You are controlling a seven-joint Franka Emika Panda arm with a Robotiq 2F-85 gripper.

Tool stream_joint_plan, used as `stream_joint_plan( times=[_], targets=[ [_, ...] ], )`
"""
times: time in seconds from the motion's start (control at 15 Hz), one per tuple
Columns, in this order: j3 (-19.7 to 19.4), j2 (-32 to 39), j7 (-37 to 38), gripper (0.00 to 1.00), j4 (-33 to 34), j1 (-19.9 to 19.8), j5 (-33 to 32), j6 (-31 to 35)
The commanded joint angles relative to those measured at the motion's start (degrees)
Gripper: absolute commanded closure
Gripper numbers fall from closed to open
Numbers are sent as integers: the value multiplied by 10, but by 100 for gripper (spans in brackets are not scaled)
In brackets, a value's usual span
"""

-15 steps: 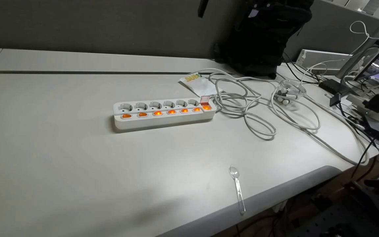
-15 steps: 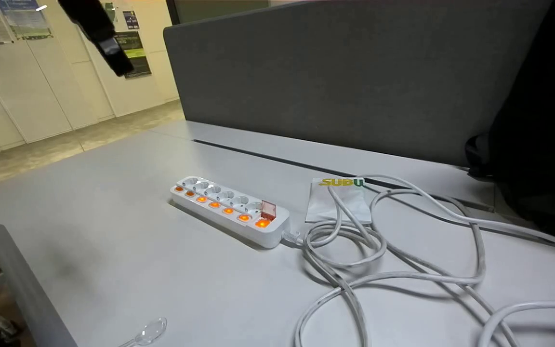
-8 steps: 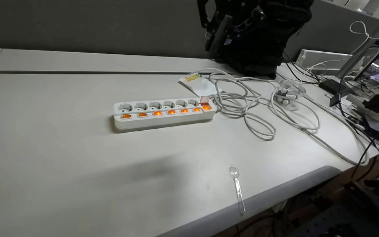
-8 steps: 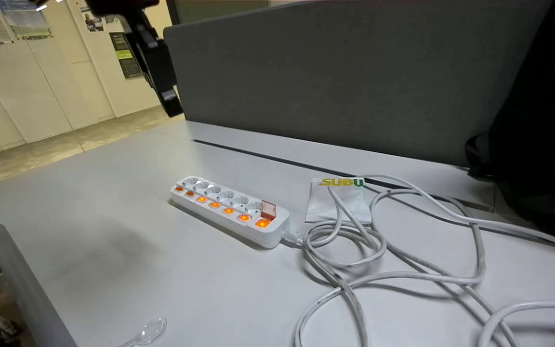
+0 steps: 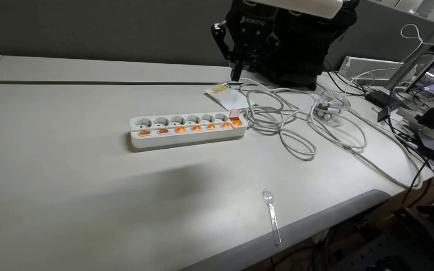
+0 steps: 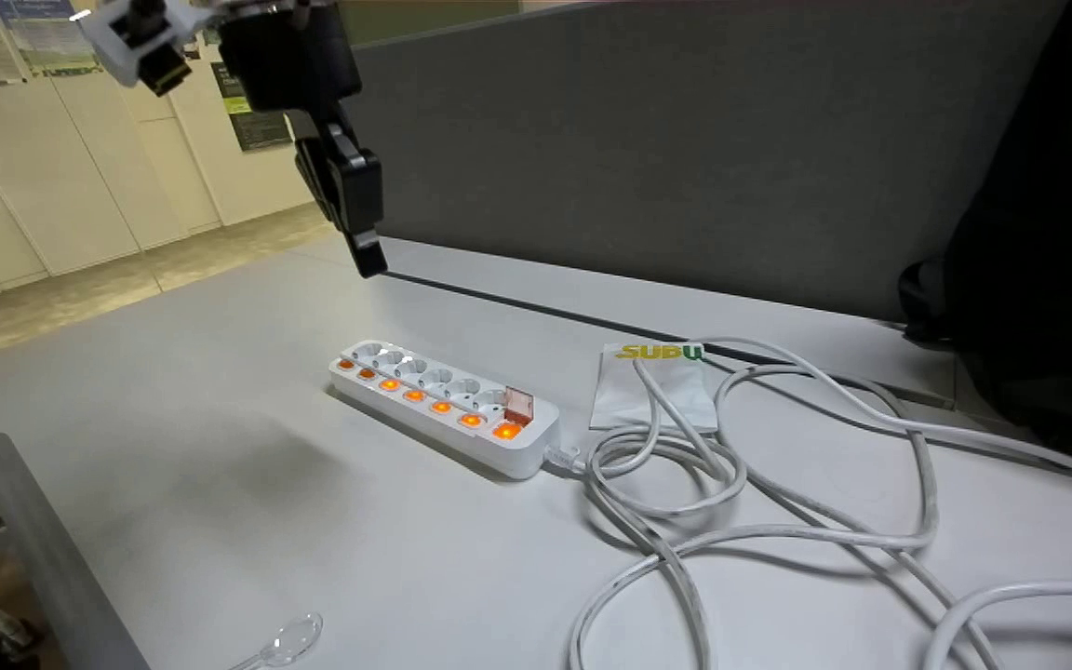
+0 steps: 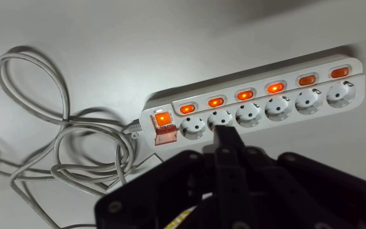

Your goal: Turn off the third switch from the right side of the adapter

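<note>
The adapter, a long white power strip with round sockets, lies flat on the table. Its cable leaves from the left end in the wrist view, beside a square switch under a raised red lid. Counted from that end, the third switch glows orange; it also shows as a lit switch in an exterior view. Two switches at the far end look dimmer. My gripper is shut with nothing between its fingers. In an exterior view the black gripper hangs above the table, apart from the adapter.
Looped grey cables spread from the adapter's cable end. A white paper packet lies behind them. A clear plastic spoon rests near the table's front edge. A dark partition and a black backpack stand at the back.
My gripper has come down into both exterior views, lower and nearer the adapter. Its fingers, apart earlier, have come together. The adapter and its lit switches look unchanged.
</note>
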Motion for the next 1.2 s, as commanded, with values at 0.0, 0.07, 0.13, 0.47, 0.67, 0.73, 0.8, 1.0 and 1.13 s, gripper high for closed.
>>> stream_joint_plan(
  times=[0.0, 0.07, 0.13, 0.47, 0.67, 0.73, 0.8, 1.0, 1.13],
  targets=[
    [-27, 31, 78, 100, 22, 25, -84, -11],
    [-33, 39, 95, 100, 24, 30, -105, -10],
    [-39, 48, 108, 100, 25, 36, -121, -9],
    [-50, 51, 85, 99, 13, 46, -111, 0],
    [-51, 52, 86, 99, 16, 47, -112, 0],
    [-51, 52, 86, 100, 16, 47, -112, 0],
    [-53, 59, 94, 100, 19, 48, -118, 4],
    [-61, 87, 78, 100, 33, 49, -107, 10],
    [-70, 109, 76, 100, 42, 49, -109, 16]
  ],
)
